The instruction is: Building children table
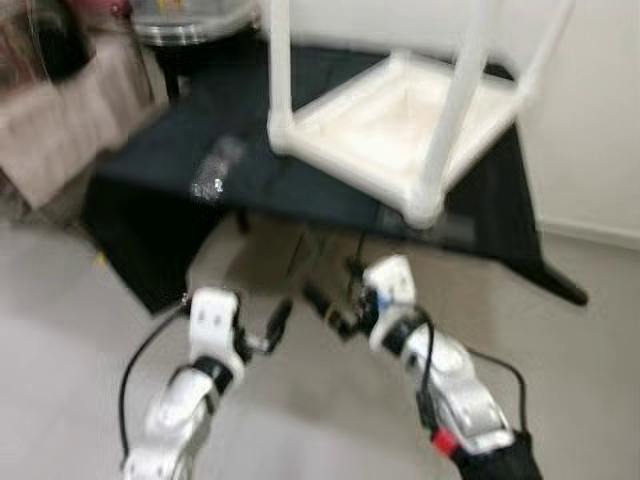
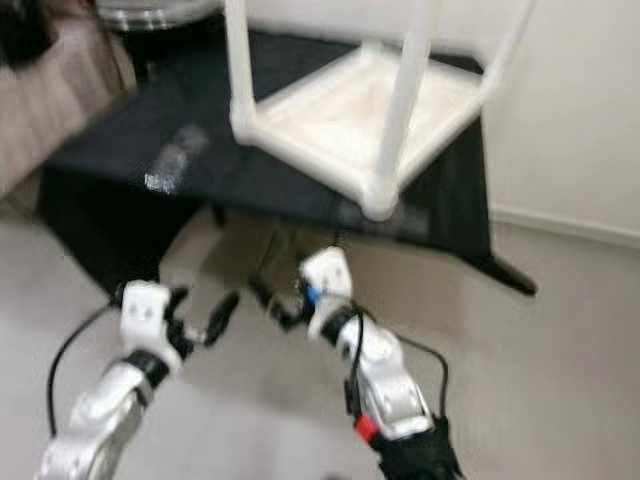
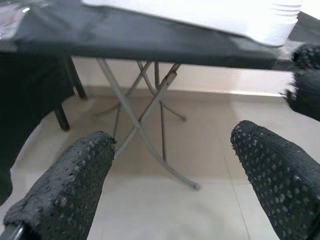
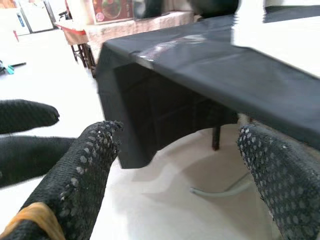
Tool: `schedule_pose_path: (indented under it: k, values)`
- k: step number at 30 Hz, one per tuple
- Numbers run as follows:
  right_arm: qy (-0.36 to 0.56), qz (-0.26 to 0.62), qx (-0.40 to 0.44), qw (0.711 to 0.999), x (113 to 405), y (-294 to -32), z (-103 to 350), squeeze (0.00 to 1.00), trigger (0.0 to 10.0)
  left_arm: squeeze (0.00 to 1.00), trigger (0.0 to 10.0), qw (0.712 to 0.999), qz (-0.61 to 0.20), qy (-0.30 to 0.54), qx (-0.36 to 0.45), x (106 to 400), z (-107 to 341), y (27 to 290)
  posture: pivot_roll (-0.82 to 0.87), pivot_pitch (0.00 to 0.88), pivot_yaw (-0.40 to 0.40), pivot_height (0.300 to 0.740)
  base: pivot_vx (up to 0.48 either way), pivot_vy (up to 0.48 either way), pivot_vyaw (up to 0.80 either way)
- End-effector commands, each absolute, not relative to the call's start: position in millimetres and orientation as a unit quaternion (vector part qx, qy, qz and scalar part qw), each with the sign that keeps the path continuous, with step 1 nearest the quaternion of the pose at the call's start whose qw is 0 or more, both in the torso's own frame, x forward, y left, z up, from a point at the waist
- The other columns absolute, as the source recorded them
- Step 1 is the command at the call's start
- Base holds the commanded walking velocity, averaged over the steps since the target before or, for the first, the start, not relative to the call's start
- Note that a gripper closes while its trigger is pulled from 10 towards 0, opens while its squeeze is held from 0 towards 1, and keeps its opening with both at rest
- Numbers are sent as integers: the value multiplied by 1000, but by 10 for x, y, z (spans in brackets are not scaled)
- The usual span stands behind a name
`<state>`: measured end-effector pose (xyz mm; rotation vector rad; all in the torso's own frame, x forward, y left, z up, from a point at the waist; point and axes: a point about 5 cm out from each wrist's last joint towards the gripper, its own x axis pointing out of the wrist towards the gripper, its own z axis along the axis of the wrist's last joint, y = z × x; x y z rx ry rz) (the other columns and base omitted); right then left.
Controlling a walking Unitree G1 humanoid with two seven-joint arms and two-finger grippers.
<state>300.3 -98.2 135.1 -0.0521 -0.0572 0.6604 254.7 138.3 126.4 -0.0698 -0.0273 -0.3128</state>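
Note:
A white children's table [image 1: 400, 120] lies upside down on a black-draped folding table [image 1: 160, 150], its legs [image 1: 278, 70] pointing up. One corner of it rests just inside the black table's front edge. A strip of clear tape is stuck on the cloth to its left. Both grippers hover low in front of the black table, below its edge, tips close together. My left gripper [image 1: 280, 322] is open with nothing between its fingers [image 3: 70, 190]. My right gripper [image 1: 328, 305] is open too, its fingers [image 4: 90, 165] apart and holding nothing.
Crossed metal legs [image 3: 145, 135] stand under the black table. A beige-covered piece of furniture [image 1: 60, 110] is at the left and a round shiny container [image 1: 190, 20] at the back. A white wall [image 1: 590, 120] runs along the right. Pale floor tiles [image 1: 80, 330] lie below.

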Motion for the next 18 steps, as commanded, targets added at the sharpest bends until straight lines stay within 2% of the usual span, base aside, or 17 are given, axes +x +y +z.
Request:
schedule_pose_path:
  k: [1,2,18]
  values:
    - [-19,319,-17,947,2984,-1040,1303,0,10000,0,10000,985,-166,-3,-45,2530,1223,1325,21,154,-18,740,0,-442,0]
    - [-19,319,-17,947,2984,-1040,1303,0,10000,0,10000,985,-166,-3,-45,2530,1223,1325,21,154,-18,740,0,-442,0]
    - [-19,327,-23,945,2974,-1026,1302,0,10000,0,10000,985,-166,-2,-47,2529,1225,1322,16,156,-17,740,0,-442,800]
